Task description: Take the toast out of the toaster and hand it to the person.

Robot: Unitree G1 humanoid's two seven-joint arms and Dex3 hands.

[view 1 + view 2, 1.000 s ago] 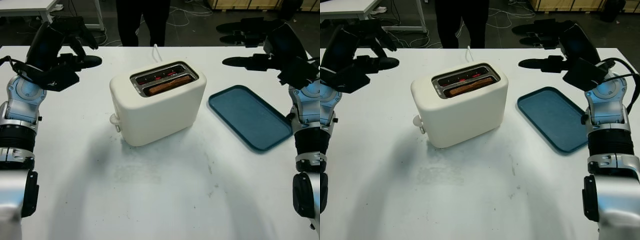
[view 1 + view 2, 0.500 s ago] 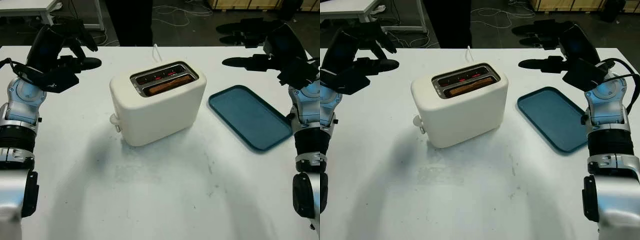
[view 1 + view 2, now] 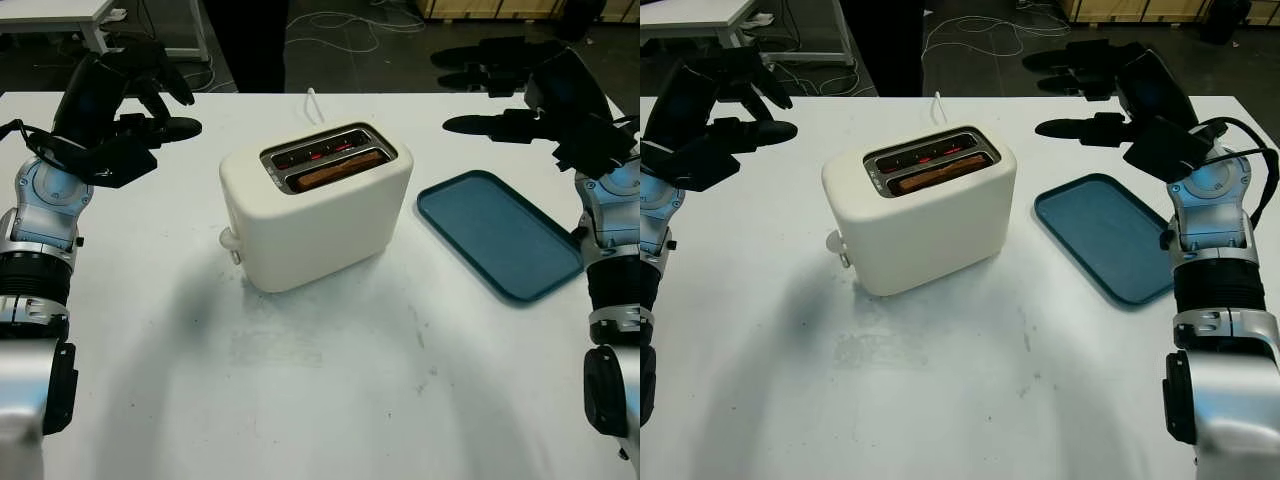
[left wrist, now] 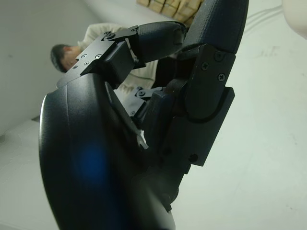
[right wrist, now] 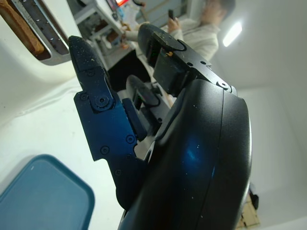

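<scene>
From the head cam, the toast [image 3: 338,171] is sitting low in the toaster [image 3: 315,215] slot, with the left hand [image 3: 150,105] and right hand [image 3: 510,95] both raised either side of the toaster, empty, nothing grabbed. Wrist views show the same, left fingers nearly closed on nothing, right fingers open, so I'd say it's pre-reach and one hand needs to come down over the slot and pinch the toast's top edge.

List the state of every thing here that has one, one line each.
toaster: upright on the table, heating elements glowing red in the rear slot.
toast: sitting low in the front slot, not yet taken out.
tray: flat on the table, nothing on it.
left robot hand: nearly closed, raised left of the toaster.
right robot hand: open, raised above the tray's far side.
</scene>
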